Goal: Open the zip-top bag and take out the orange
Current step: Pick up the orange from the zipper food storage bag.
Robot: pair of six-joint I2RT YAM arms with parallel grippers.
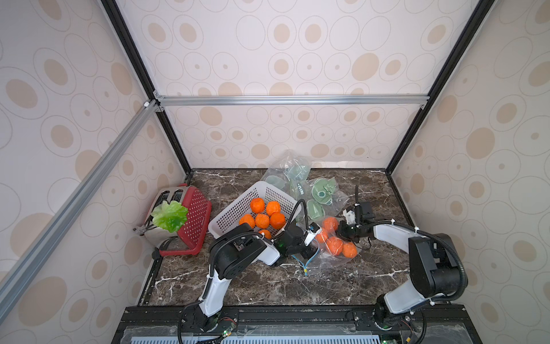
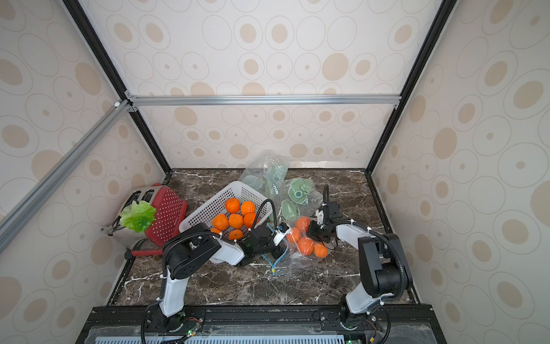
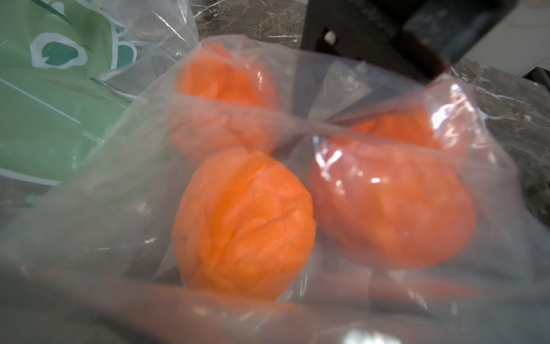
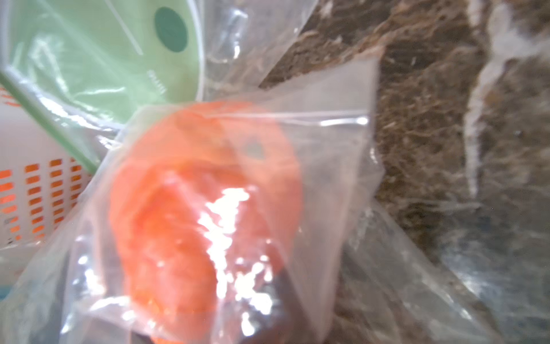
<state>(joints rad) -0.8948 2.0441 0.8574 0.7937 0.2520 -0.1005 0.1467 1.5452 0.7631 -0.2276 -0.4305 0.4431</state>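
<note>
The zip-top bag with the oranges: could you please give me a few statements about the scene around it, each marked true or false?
1. The zip-top bag holds several oranges. True.
2. The white basket is empty. False: loose oranges lie in it.
3. The right tool is shut on the bag's plastic. True.
4. The lettuce lies in the basket. False: it is at the red toaster, apart from the basket.
</note>
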